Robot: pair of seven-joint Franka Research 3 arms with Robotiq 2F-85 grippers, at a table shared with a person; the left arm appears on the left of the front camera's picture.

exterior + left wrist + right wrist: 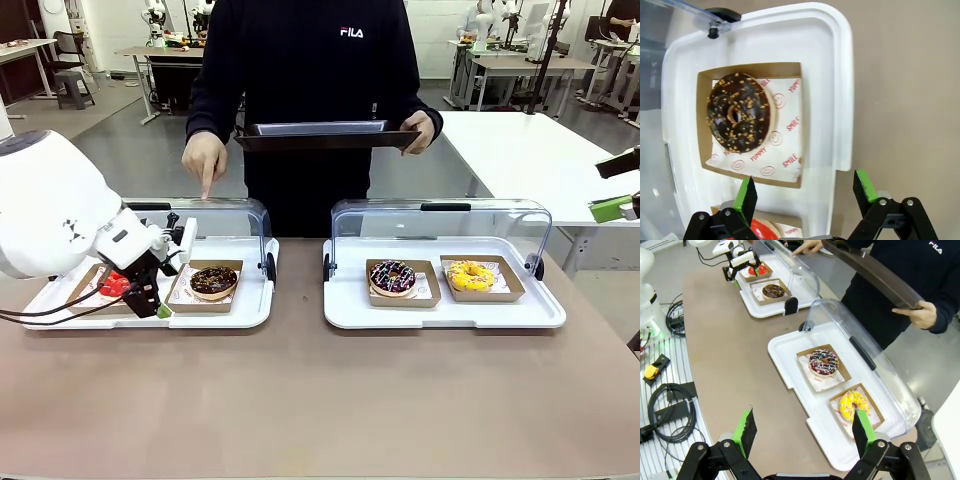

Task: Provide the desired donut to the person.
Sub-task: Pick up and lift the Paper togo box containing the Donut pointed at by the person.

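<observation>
Brown bench point(300, 400) carries two white trays, each with a clear lid tipped up at the back. On the left tray point(250, 305) we see a chocolate donut with nut bits point(213, 281) in a cardboard box point(232, 268), and beside it a red-iced donut point(113, 285) partly hidden behind the left arm. The right tray point(440, 318) holds a sprinkled chocolate donut point(392, 277) and, just beside it, a yellow donut point(470, 275), each in its own box.

Across the bench the person point(310, 70) points one hand point(205, 157) downward, index finger out, at the lid point(240, 215) of the left tray, above the nut-topped donut as the front view shows it. The other hand point(420, 130) holds a dark serving tray point(320, 140) level at the waist.

Our left fingers point(746, 197) are spread wide and hold nothing. In the left wrist view one green pad hangs over the left tray between the two boxes and the other over the bare bench, so they straddle the tray's rim; the nut-topped donut lies just beyond them. Our right fingers point(746, 432) are also spread wide and empty, high off the right end of the bench, looking down on the right tray.
</observation>
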